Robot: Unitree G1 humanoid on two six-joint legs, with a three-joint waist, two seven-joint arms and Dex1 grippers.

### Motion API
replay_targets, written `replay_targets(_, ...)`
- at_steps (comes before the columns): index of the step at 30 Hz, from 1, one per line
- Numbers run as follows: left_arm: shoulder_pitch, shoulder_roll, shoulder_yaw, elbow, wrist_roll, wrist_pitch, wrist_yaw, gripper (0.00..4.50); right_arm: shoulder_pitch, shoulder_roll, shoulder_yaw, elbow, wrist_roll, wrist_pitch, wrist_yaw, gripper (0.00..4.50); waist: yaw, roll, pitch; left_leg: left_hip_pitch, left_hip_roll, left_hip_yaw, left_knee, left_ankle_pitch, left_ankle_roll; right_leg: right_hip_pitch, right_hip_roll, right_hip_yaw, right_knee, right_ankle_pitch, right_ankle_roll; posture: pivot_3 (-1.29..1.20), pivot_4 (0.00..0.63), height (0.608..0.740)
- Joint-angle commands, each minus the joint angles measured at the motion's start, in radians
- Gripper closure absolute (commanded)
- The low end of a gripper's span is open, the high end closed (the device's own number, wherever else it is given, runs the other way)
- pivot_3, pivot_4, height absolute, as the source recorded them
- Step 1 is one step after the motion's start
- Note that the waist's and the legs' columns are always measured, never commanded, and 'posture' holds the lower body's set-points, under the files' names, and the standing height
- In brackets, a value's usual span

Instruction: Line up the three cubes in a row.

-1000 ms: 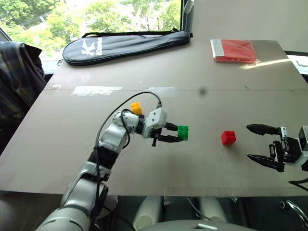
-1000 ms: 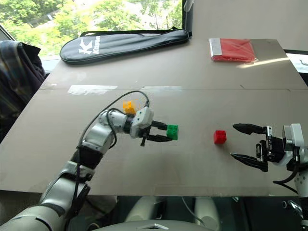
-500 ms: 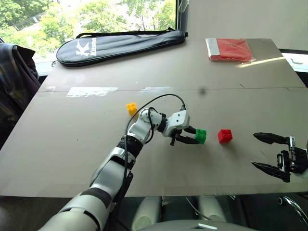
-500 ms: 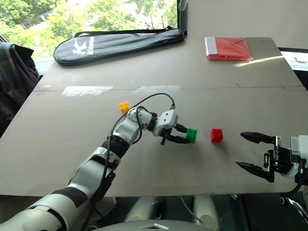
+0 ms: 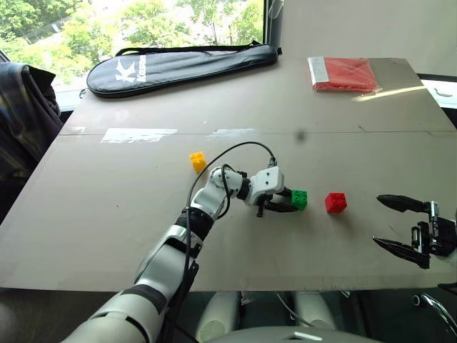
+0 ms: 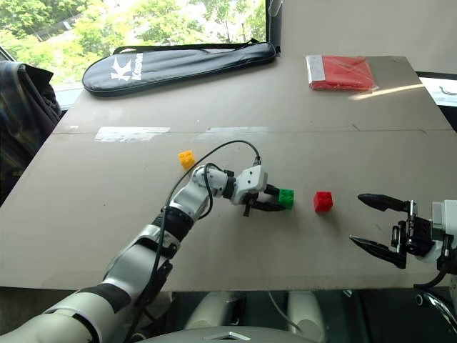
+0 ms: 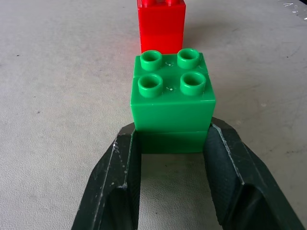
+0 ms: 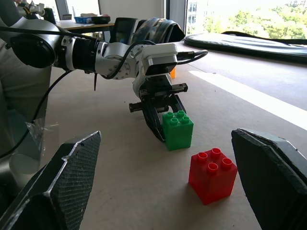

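My left gripper (image 5: pixel 291 201) is shut on the green cube (image 7: pixel 172 103), its black fingers (image 7: pixel 120 177) clamping the cube's lower sides. The cube seems to rest on the table near the middle. The red cube (image 5: pixel 335 202) stands a short gap to its right, directly beyond it in the left wrist view (image 7: pixel 160 26). The yellow cube (image 5: pixel 198 161) lies farther back and to the left, behind the left arm. My right gripper (image 5: pixel 377 219) hovers open near the table's right front, pointing left at the red cube (image 8: pixel 212 175), with nothing between its fingers.
A long black racket bag (image 5: pixel 178 64) lies across the far left of the table (image 5: pixel 107 214). A flat red packet (image 5: pixel 346 73) sits at the far right. Dark plaid cloth (image 5: pixel 21 114) hangs beside the left edge. A strip of tape (image 5: pixel 139 134) marks the table's seam.
The left gripper has carried the green cube rightward and slightly down, closing much of the gap to the red cube. The right gripper stays open but has drawn back a little to the right and toward the front. The camera has shifted a little.
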Motion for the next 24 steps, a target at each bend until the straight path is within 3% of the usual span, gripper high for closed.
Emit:
replay_targets(1,0.015,0.0,-0.012,-0.027,0.015,0.016,0.004,3.23,-0.008,0.005,-0.02,0.003,0.002,-0.022,0.011,0.0,0.0,0.0,0.0,0.0,0.0,0.0,0.0,0.0,0.0,0.0,0.0,0.0,0.0,0.0,0.0,0.0,0.15,0.732)
replay_targets(10,0.029,0.008,-0.014,-0.049,0.014,0.036,-0.001,3.23,-0.018,0.013,-0.02,0.042,-0.007,-0.045,0.034,0.0,-0.001,0.0,0.0,0.0,0.0,0.0,0.0,0.0,0.0,0.0,0.0,0.0,0.0,0.0,0.0,0.0,0.15,0.732)
replay_targets(12,0.03,0.009,-0.013,-0.053,0.013,0.04,-0.002,2.22,-0.019,0.013,-0.021,0.05,-0.007,-0.049,0.039,0.0,-0.001,0.0,0.0,0.0,0.0,0.0,0.0,0.0,0.0,0.0,0.0,0.0,0.0,0.0,0.0,0.0,0.15,0.732)
replay_targets(13,0.03,0.009,-0.013,-0.054,0.013,0.04,-0.001,2.01,-0.019,0.013,-0.021,0.054,-0.007,-0.051,0.04,0.0,-0.001,0.0,0.0,0.0,0.0,0.0,0.0,0.0,0.0,0.0,0.0,0.0,0.0,0.0,0.0,0.0,0.15,0.732)
replay_targets(17,0.039,0.012,-0.013,-0.064,0.013,0.043,-0.005,0.18,-0.019,0.013,-0.022,0.067,-0.007,-0.06,0.046,0.0,-0.001,0.0,0.0,0.001,0.0,0.0,0.0,0.0,0.0,0.0,0.0,0.0,0.0,0.0,0.0,0.0,0.15,0.732)
replay_targets(24,0.031,0.009,-0.003,-0.054,0.013,0.012,0.01,0.07,-0.028,0.012,-0.017,0.082,-0.008,-0.069,0.047,0.0,-0.002,0.0,0.0,0.002,0.0,0.001,0.0,0.0,0.0,0.001,0.0,0.001,0.001,0.0,0.0,0.0,0.15,0.732)
